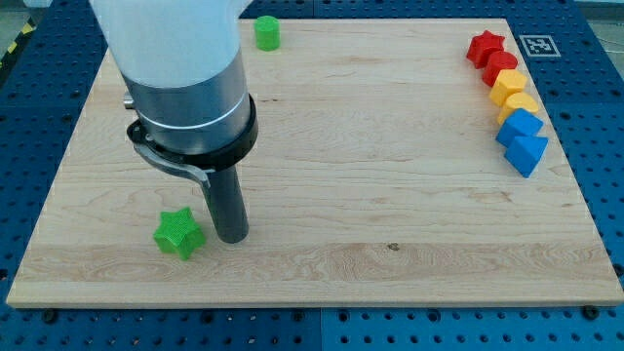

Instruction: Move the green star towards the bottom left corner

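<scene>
The green star (178,233) lies on the wooden board (322,244) near the view's bottom left. My tip (231,237) rests on the board just to the right of the star, close to it or touching its right side. The arm's white and grey body rises above the tip and hides part of the board at the upper left.
A green cylinder (267,32) stands at the board's top edge. At the view's right a line of blocks runs downward: red star (485,46), red block (501,66), yellow block (508,88), yellow block (519,105), blue block (521,127), blue block (527,153).
</scene>
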